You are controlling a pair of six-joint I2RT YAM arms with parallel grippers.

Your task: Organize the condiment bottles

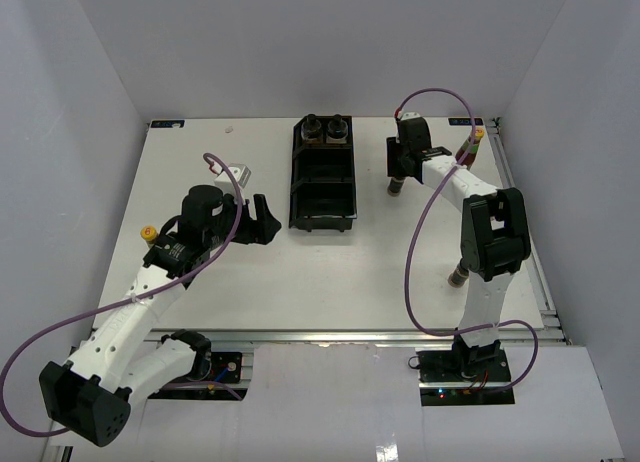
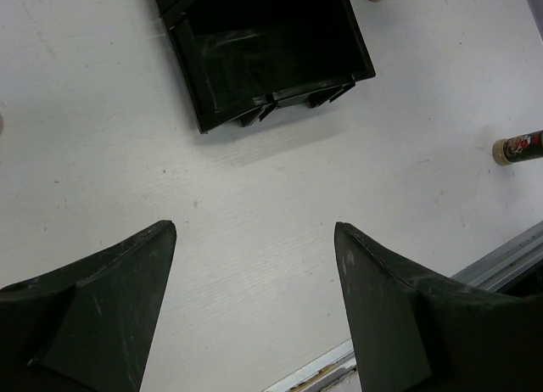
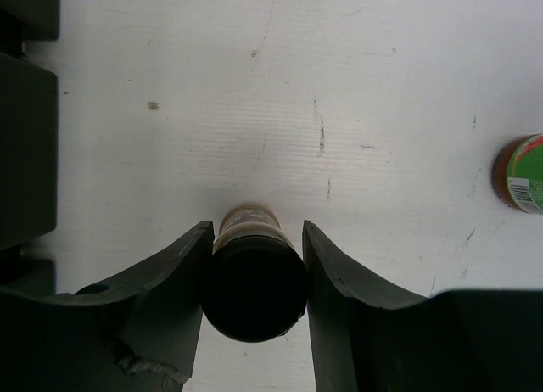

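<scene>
White tabletop (image 1: pixel 330 272) holds a black tray (image 1: pixel 322 220). Right gripper (image 3: pixel 256 231) pinches a black-capped jar (image 3: pixel 254 294) by its round cap, which could slip on lifting; left gripper (image 2: pixel 254 231) gapes empty.

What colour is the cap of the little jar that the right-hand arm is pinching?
Black. The jar shows best in the right wrist view.

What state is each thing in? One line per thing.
Left claw: open, empty.
Right claw: shut on black-capped jar.
Tray: two jars in far compartment, rest empty.
Far-right sauce bottle: loose, outside tray.
Left sauce bottle: loose, outside tray.
Near-right jar: partly hidden, outside tray.
</scene>
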